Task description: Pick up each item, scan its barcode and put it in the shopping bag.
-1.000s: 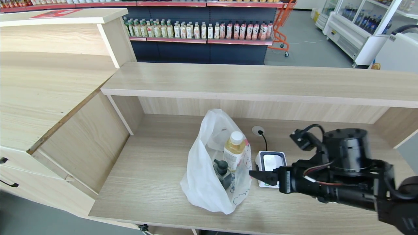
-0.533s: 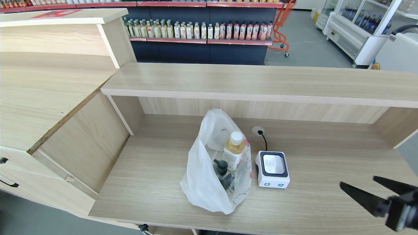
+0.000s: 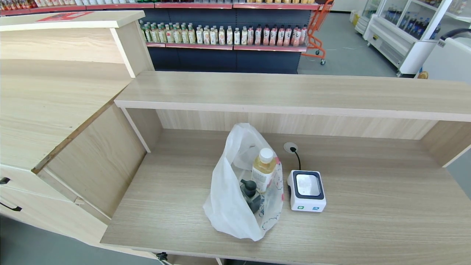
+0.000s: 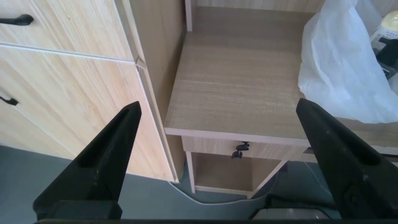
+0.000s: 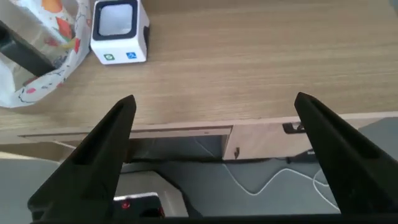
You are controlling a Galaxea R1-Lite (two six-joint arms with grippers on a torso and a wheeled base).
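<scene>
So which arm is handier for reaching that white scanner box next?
Probably right: the right gripper hangs open off the counter edge, scanner just ahead. The left gripper, also open, is by the counter's left corner, with the shopping bag between.

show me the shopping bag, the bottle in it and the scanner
shopping bag [image 3: 224, 198], head view, white side wall
bottle [image 3: 263, 170], head view, yellow body
scanner [image 3: 306, 185], head view, glass top window

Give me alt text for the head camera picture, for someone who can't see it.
A white shopping bag stands open on a wooden counter, holding a yellow drink bottle and a dark pump bottle. A white barcode scanner sits just beside it, on the robot's right.
</scene>
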